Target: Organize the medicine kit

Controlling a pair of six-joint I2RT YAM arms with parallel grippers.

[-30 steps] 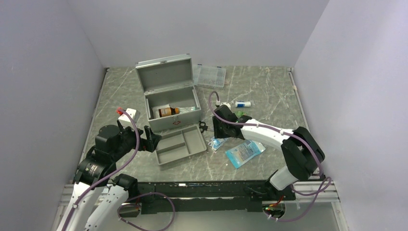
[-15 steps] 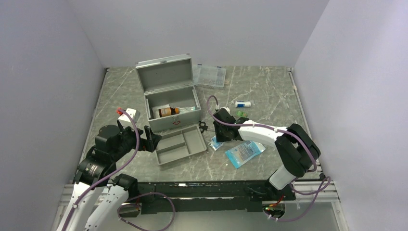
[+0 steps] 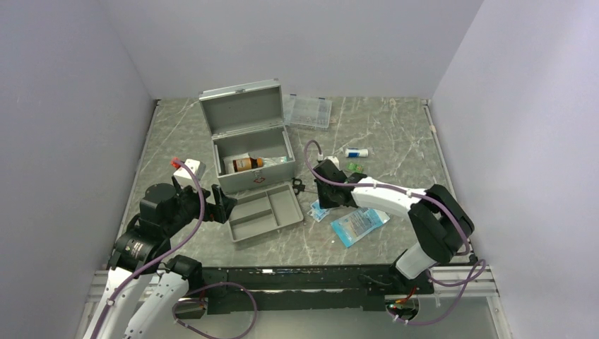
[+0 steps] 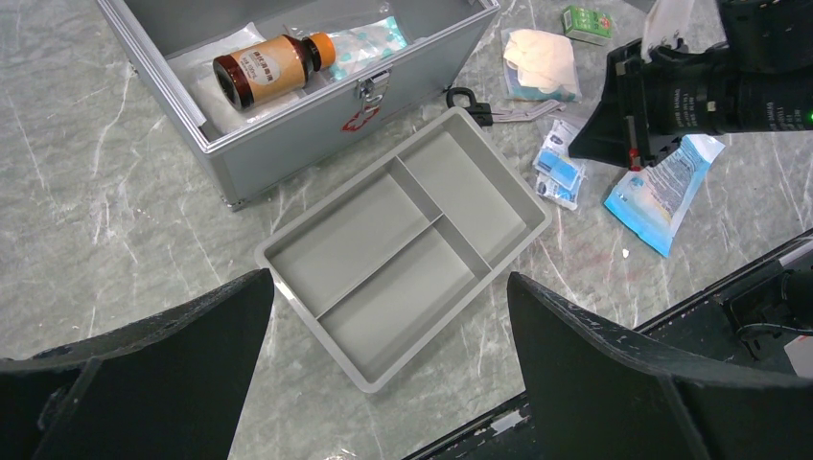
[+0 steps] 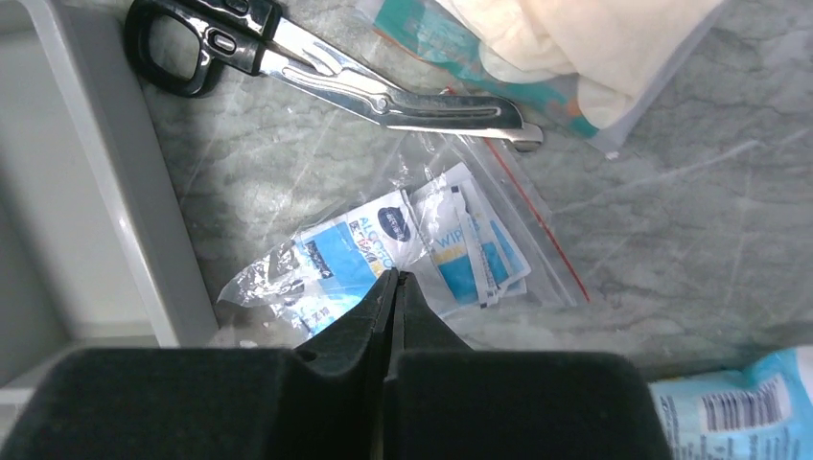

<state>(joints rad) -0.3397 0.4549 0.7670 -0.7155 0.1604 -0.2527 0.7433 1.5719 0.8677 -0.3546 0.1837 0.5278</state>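
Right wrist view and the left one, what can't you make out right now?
- Right wrist view: whether the right hand actually pinches the wipes bag; the shut hand itself covers the contact.
- Right wrist view: the grey tray is cut off by the left edge.
- Left wrist view: the label on the brown bottle in the medicine kit is too small to read.

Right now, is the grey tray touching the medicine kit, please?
Apart. The left wrist view shows bare marble between the grey tray and the medicine kit.
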